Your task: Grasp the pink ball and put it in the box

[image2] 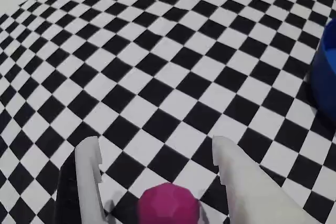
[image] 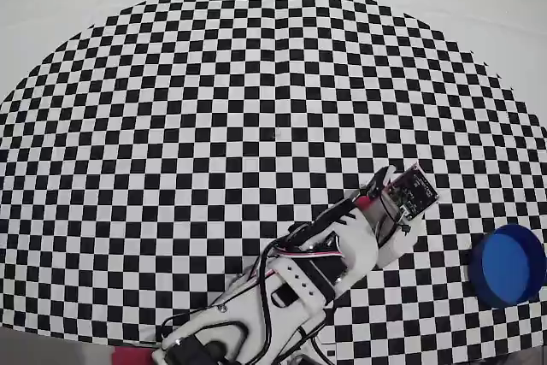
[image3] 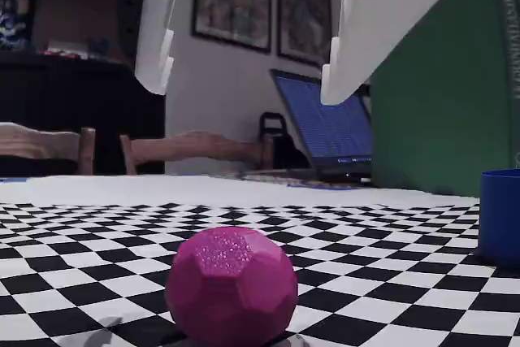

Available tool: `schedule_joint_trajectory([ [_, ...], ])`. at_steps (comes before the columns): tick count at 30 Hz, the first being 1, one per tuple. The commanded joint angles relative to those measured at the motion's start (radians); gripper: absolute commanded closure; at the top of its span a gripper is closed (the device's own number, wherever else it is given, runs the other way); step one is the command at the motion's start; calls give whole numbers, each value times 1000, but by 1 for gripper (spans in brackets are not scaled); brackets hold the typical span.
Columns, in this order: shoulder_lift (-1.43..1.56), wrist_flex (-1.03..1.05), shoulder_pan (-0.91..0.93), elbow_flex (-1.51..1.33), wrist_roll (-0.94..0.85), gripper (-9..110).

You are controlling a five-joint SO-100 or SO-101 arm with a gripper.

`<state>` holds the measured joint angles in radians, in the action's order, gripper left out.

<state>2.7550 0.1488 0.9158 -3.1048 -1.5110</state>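
The ball (image2: 168, 203) sat on the table (image: 256, 83) near its front edge, directly below my fingers (image2: 157, 156), which I held spread wide and empty, astride it.

Bright, even and nearly shadowless from overhead, with strong fisheye bowing of the checkered mat (image: 256, 108) toward the edges. Softer in the wrist view: slight blur throughout, white fingers (image2: 88, 177) close and out of focus, blue box (image2: 326, 72) smeared at the right edge. Dim and bluish in the fixed view; sharp on the pink ball (image3: 231, 286) with a faint shadow beneath, dark and soft behind, glowing laptop screen (image3: 321, 123).
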Motion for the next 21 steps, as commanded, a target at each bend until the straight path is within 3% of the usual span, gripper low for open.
schedule_joint_trajectory([
  [1,-18,-11,8,-8,2,77],
  [21,-71,3,15,-8,-46,76],
])
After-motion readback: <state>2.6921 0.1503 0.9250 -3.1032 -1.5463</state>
